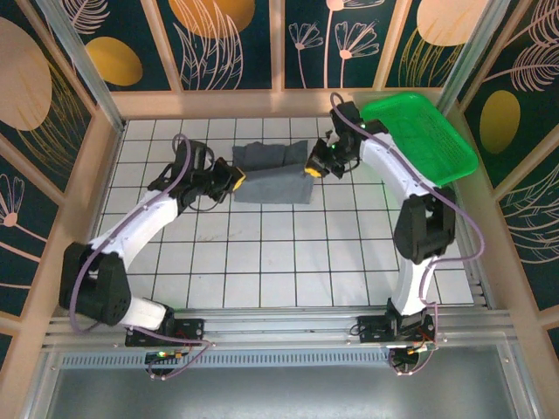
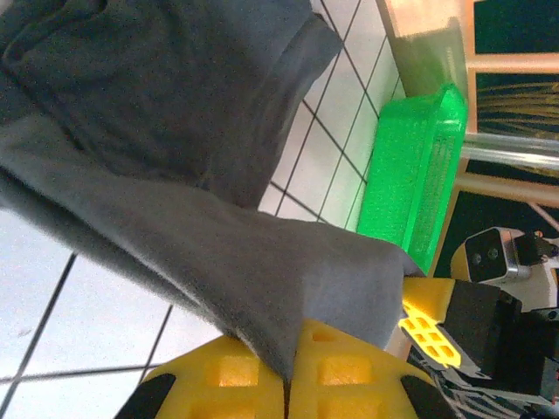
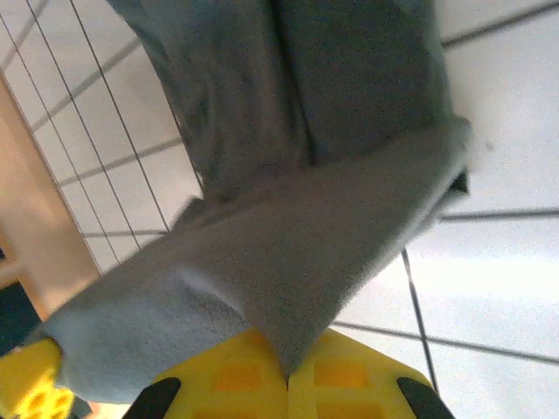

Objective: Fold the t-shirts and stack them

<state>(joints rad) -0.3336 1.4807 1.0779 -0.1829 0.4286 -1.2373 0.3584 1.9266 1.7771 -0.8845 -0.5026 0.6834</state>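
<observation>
A dark slate-grey t-shirt point(image 1: 272, 173) hangs stretched between my two grippers over the back middle of the white tiled table, its lower part resting on the tiles. My left gripper point(image 1: 234, 178) is shut on the shirt's left edge; in the left wrist view the cloth point(image 2: 210, 201) runs down into the closed yellow fingers point(image 2: 236, 380). My right gripper point(image 1: 312, 168) is shut on the right edge; in the right wrist view the grey fabric point(image 3: 297, 227) is pinched between the yellow fingers point(image 3: 336, 375). The other gripper's yellow fingers point(image 2: 428, 327) show at the right of the left wrist view.
A bright green plastic mesh basket point(image 1: 428, 131) sits tilted at the back right corner, also seen as the green basket point(image 2: 415, 175) beyond the shirt. Wooden rails and patterned walls point(image 1: 262, 100) fence the table. Bare tiles point(image 1: 288, 262) lie in front of the shirt.
</observation>
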